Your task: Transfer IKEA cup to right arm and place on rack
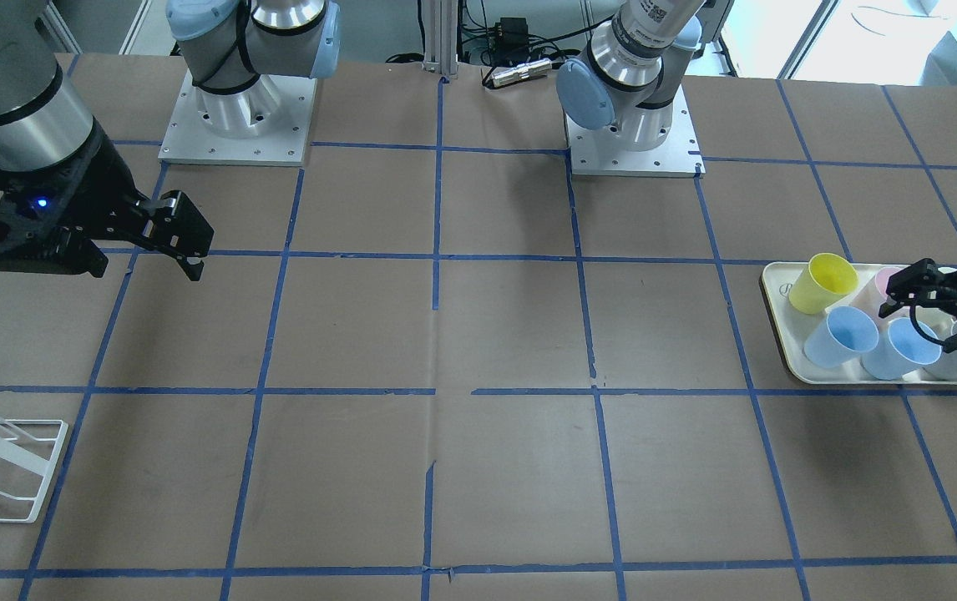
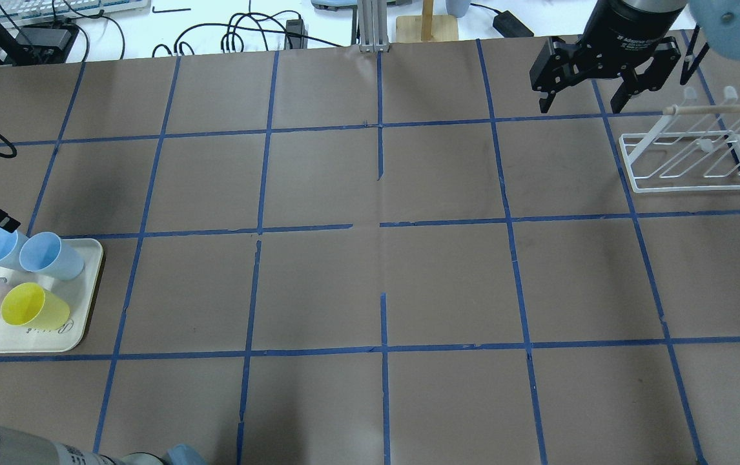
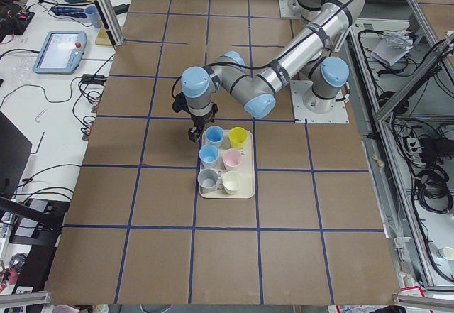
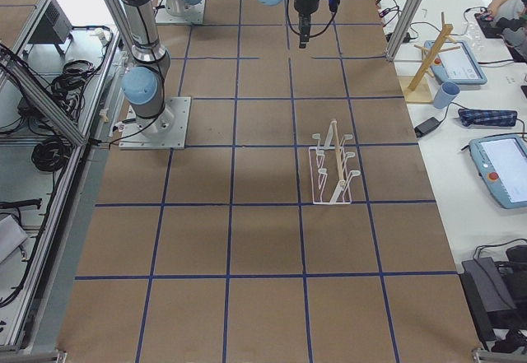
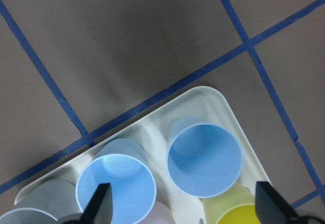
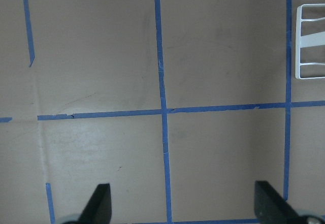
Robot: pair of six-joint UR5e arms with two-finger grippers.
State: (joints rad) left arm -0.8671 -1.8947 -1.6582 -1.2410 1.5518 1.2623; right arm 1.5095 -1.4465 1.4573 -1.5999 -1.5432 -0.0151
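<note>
IKEA cup (image 5: 204,155), the pale sky-blue tapered plastic tumbler, stands upright below my left fingers (image 5: 101,206), which are spread and empty, midway along one long side of the cream plastic tray (image 5: 152,125), beside its deeper-blue twin (image 5: 116,188). My right fingers (image 2: 624,93), also spread and empty, hang near the white wire rack (image 2: 693,188) across the brown worktop (image 2: 383,278). I judge the pickup is in hand; next I must descend squarely astride one wall, clear of the twin.

- No legible txt in any view.
- right gripper (image 2: 581,102): white print on body, too small to read.
- tray (image 2: 89,310): faint script mark on floor, illegible.
</note>
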